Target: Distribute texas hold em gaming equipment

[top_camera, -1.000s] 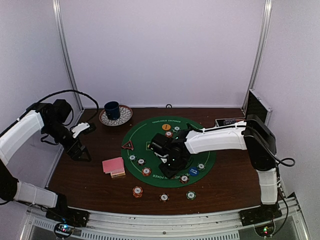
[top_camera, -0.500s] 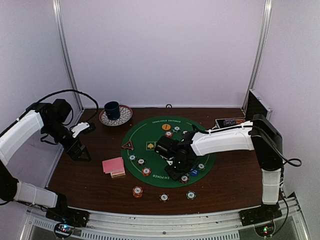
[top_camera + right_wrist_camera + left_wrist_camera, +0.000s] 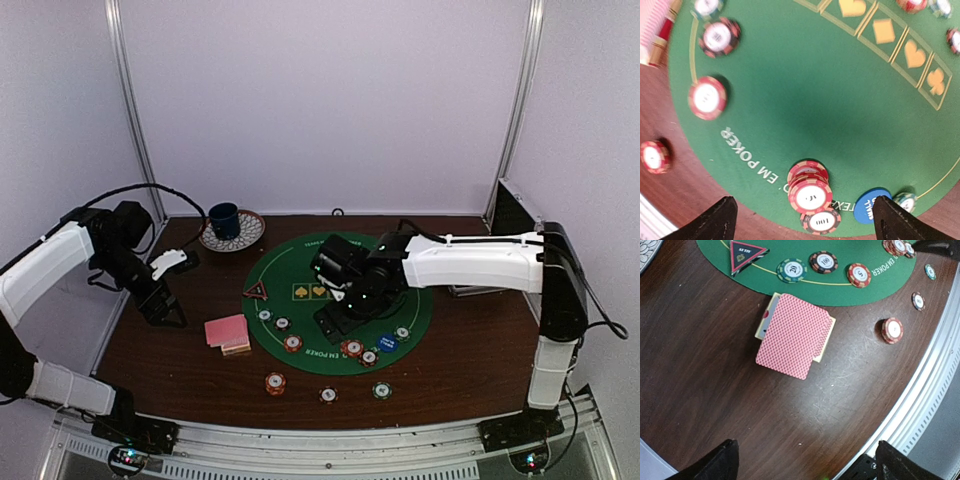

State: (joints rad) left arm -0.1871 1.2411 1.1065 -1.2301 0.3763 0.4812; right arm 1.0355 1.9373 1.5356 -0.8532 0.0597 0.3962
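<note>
At centre of tabletop (image 3: 170,350), round mat (image 3: 290,262). Just left of it, card deck (image 3: 228,333). On its left edge, triangular marker (image 3: 256,292). Before its near edge, three chips (image 3: 328,395). Behind-left, cup (image 3: 224,219) on saucer (image 3: 246,235).

Dark wood table (image 3: 450,365): green mat (image 3: 285,268), pink card deck (image 3: 227,331), saucer (image 3: 249,232), three loose chips (image 3: 275,383).

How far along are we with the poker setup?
Done: chips spread along the mat's near edge, three beyond it; marker and blue button placed. In hand: nothing, left tool and right tool both open and empty. Left: cards in one stack, undealt.
</note>
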